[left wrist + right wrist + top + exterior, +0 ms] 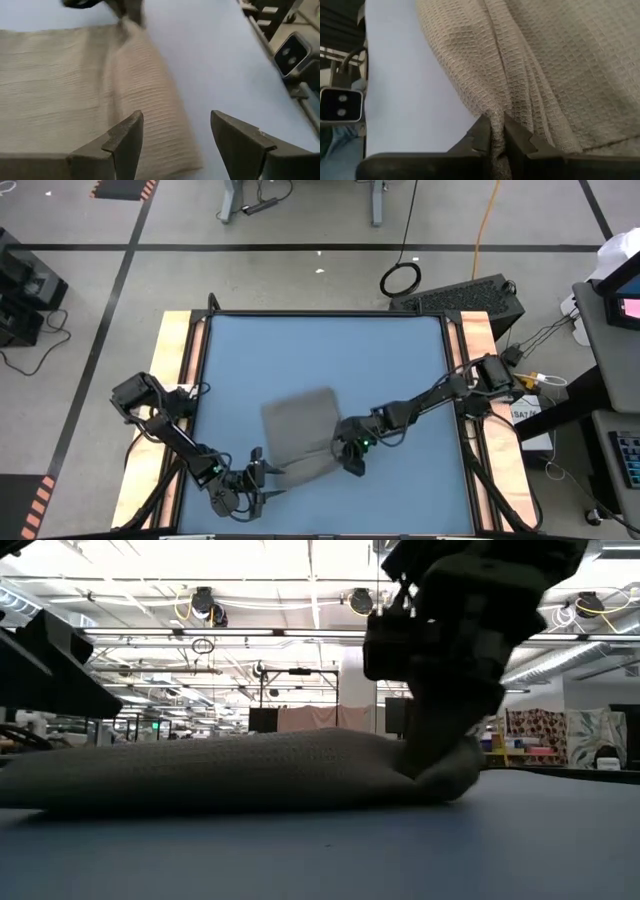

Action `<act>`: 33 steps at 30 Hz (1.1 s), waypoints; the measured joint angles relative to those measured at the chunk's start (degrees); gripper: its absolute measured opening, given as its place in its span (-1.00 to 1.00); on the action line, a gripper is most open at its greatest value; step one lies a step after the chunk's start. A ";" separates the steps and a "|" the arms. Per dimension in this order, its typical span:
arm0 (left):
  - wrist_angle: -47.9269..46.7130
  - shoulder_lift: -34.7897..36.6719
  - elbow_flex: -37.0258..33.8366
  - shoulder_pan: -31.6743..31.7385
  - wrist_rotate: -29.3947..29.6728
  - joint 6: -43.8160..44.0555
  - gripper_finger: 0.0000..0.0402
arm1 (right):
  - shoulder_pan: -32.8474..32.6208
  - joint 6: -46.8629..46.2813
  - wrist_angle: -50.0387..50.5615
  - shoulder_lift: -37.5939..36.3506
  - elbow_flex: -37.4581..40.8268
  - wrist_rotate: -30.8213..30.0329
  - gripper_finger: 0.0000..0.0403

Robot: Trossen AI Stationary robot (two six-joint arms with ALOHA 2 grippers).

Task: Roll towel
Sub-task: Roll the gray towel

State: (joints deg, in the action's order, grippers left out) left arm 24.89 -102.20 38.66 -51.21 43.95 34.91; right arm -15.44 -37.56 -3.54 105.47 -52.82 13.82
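Observation:
The grey-brown towel (298,428) lies on the blue tabletop (320,350), near the front. Its near part is doubled over into a thick fold (150,100). My right gripper (352,463) is shut on the towel at its near right end; it also shows in the low view (440,750). My left gripper (262,480) is open at the towel's near left end. In the left wrist view (172,137) one finger stands over the fold and the other over bare table. I cannot tell whether it touches the cloth. No white tag shows. My right gripper pinches a bunched ridge of the towel (496,131) at its near right end between its two fingers. The layers are gathered, and more than one is in the hold. The fingers come from above, slanting down. The pinched end (450,775) humps up a little; the rest of the cloth lies on the table.
Wooden rails run along the table's left side (180,380) and right side (478,380). A small camera stands at the table's edge (287,52). Bare blue tabletop lies beyond the towel toward the far edge.

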 joint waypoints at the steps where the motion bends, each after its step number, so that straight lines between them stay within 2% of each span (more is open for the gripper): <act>1: 1.20 -0.81 0.36 0.12 -0.01 -0.16 0.17 | 0.72 0.02 0.11 0.00 0.00 0.62 -0.91; 6: 2.59 -3.58 1.39 0.22 2.20 -0.78 0.17 | 2.88 -0.47 -0.81 -0.07 -0.04 4.80 -0.92; 12: 1.44 -4.12 1.98 1.62 5.47 -0.77 0.18 | 3.74 -1.54 -0.69 -0.17 -0.09 6.21 -0.92; 16: 0.33 -4.12 2.09 3.03 3.00 0.69 0.29 | 3.80 -1.85 -0.77 -0.20 -0.13 6.19 -0.92; 19: -2.01 -4.32 2.09 3.66 -1.57 0.69 0.40 | 3.80 -1.81 -0.76 -0.22 -0.13 6.16 -0.92; 22: -1.85 -4.36 2.09 4.04 -3.83 2.54 0.39 | 3.80 -1.84 -0.76 -0.24 -0.15 5.93 -0.92; 25: -4.45 -4.35 2.09 4.38 -4.16 6.48 0.26 | 3.83 -1.86 -0.83 -0.26 -0.15 5.73 -0.92; 28: -9.27 -4.31 2.17 5.01 -4.94 10.60 0.03 | 3.70 -2.22 -0.98 -0.26 -0.15 5.66 -0.92; 33: -10.66 -4.08 2.26 5.54 -7.49 11.16 -0.57 | 2.57 -3.67 -1.67 -0.26 -0.15 5.70 -0.92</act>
State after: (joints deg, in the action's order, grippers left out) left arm 14.23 -106.28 40.93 -45.67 36.47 46.07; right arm -12.88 -41.23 -5.20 105.21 -52.97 19.52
